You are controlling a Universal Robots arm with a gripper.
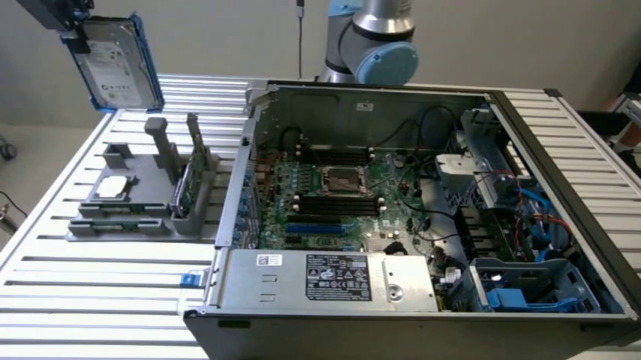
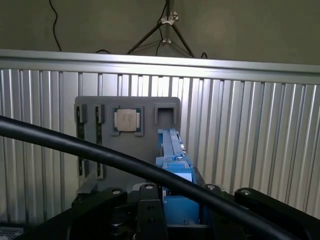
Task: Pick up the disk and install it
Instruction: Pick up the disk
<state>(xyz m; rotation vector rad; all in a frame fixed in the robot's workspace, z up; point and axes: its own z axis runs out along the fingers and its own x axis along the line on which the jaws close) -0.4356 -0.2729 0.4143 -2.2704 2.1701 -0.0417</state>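
The disk point(image 1: 115, 64), a silver-grey drive with a white label in a blue frame, hangs upright in the air at the exterior view's far upper left. My gripper point(image 1: 72, 31) is shut on its top edge. It is well above the grey parts holder point(image 1: 140, 199) on the table. In the wrist view the disk's blue frame point(image 2: 175, 160) runs edge-on between my gripper's point(image 2: 175, 212) dark fingers, with the holder point(image 2: 125, 140) beyond it. A black cable point(image 2: 100, 155) crosses in front.
The open computer case point(image 1: 401, 202) lies at the exterior view's right, with its motherboard point(image 1: 341, 195), a power supply point(image 1: 331, 277) and a blue drive bay point(image 1: 521, 289). The holder carries a square CPU chip point(image 1: 112, 187) and an upright green card point(image 1: 185, 187). The arm's base point(image 1: 376, 45) stands behind the case.
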